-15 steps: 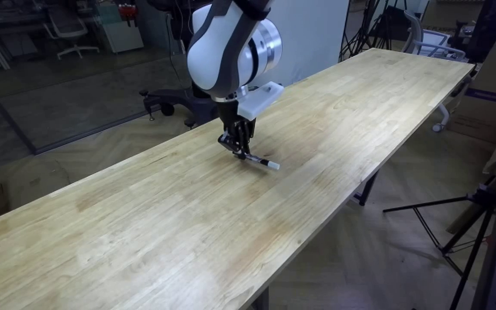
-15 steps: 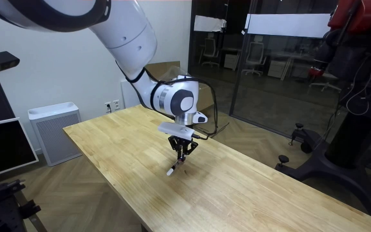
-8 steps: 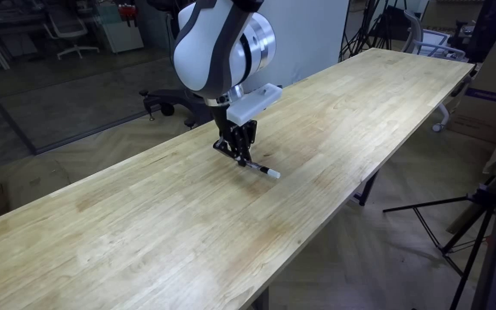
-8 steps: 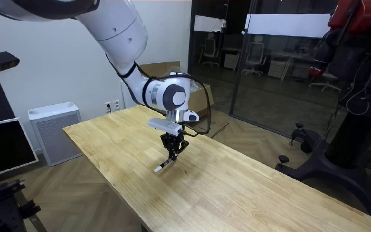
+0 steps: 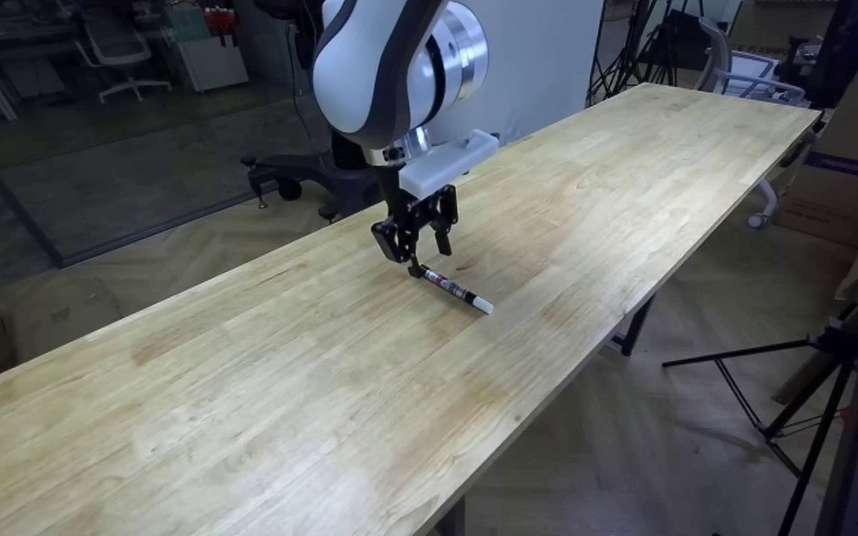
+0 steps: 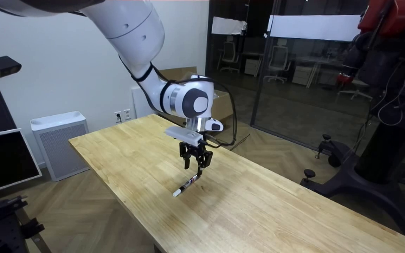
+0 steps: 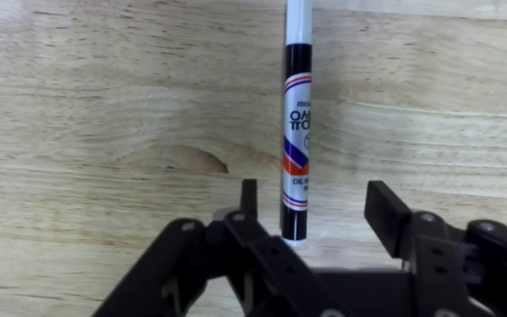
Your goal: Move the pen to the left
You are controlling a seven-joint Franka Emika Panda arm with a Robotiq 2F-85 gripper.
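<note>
The pen [image 7: 296, 132] lies flat on the wooden table [image 7: 104, 123], its dark body carrying a printed silver label and a pale end pointing away from the gripper. In the wrist view my gripper [image 7: 314, 205] is open, with wide gaps between the pen and both fingers; the pen's near end sits between them, closer to the left-hand one. Both exterior views show the pen [image 5: 453, 286] [image 6: 187, 184] stretching out from beneath the spread gripper [image 5: 430, 257] [image 6: 193, 168]. One finger [image 5: 415, 269] appears near the pen's rear end there; whether they touch cannot be told.
The long table [image 5: 265, 402] has its front edge running diagonally in an exterior view. A wheeled dark stand [image 6: 374, 175] is beside the table. A tripod [image 5: 794, 402] and a cardboard box [image 5: 846, 164] are off the table.
A second ago the gripper was shut on the pen and held it above the table. The arm shifted and rose, the fingers spread apart, and the pen now rests on the tabletop.
</note>
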